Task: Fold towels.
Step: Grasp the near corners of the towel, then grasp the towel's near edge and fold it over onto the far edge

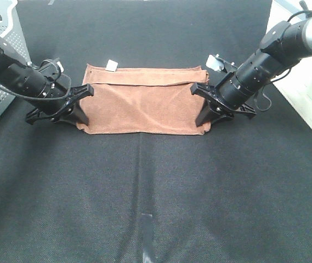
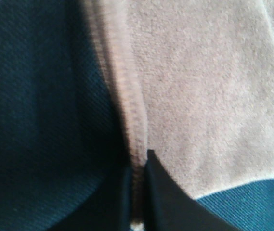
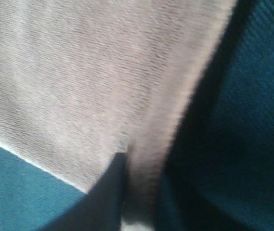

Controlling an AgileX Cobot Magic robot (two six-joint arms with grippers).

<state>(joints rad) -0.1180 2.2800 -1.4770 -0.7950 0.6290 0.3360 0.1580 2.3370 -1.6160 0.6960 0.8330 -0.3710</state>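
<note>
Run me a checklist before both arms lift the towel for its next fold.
1. Left gripper clamped on the towel side hem: ok.
2. Right gripper clamped on the opposite side hem: ok.
3. Both layers caught in each grip: cannot tell.
4. Towel flat, no bunching: ok.
5. Layers' far edges aligned: not ok, the lower layer shows past the upper.
</note>
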